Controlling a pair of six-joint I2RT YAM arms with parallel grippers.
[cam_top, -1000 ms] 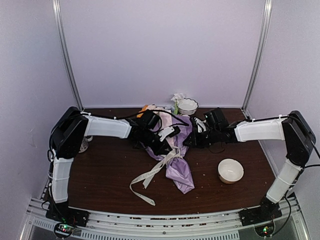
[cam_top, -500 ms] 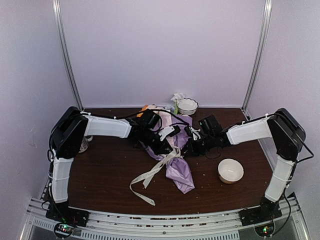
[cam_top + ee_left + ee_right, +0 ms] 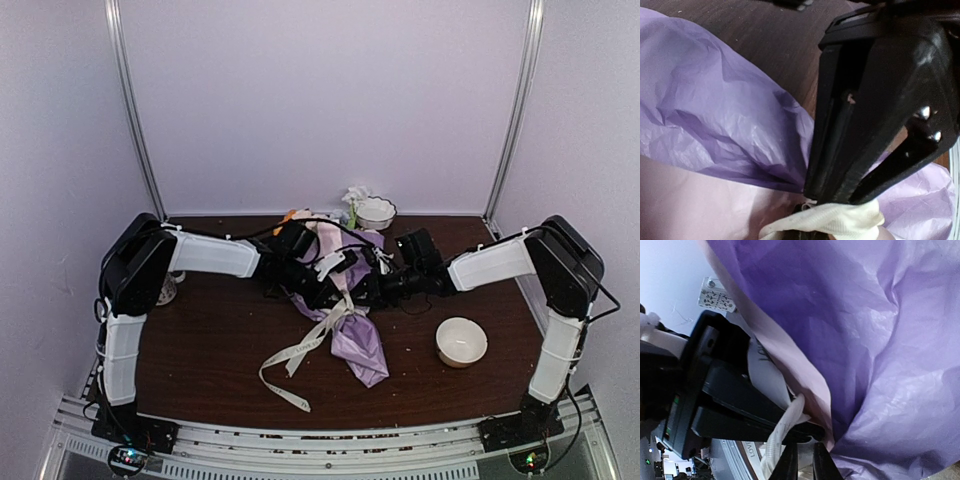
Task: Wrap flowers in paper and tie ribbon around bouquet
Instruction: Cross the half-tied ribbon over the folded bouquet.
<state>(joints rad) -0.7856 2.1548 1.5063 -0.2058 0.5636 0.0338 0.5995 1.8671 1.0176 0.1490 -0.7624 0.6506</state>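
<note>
Bouquet [image 3: 360, 345] lying on mid table [image 3: 210, 340], ribbon [image 3: 298, 352] across its middle and trailing to near edge, left claw [image 3: 827, 197] closed, tips at ribbon, right claw [image 3: 805, 465] beside ribbon, its grip cannot be told

A robot lab booth: plain white walls [image 3: 320, 100], metal posts [image 3: 137, 120], aluminium base rail [image 3: 320, 432].

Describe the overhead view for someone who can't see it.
The robot's left claw and right claw reach in from either side and meet at a purple paper bouquet lying on a dark table. A cream ribbon trails from it toward the near edge; a white bowl sits to its right.
</note>
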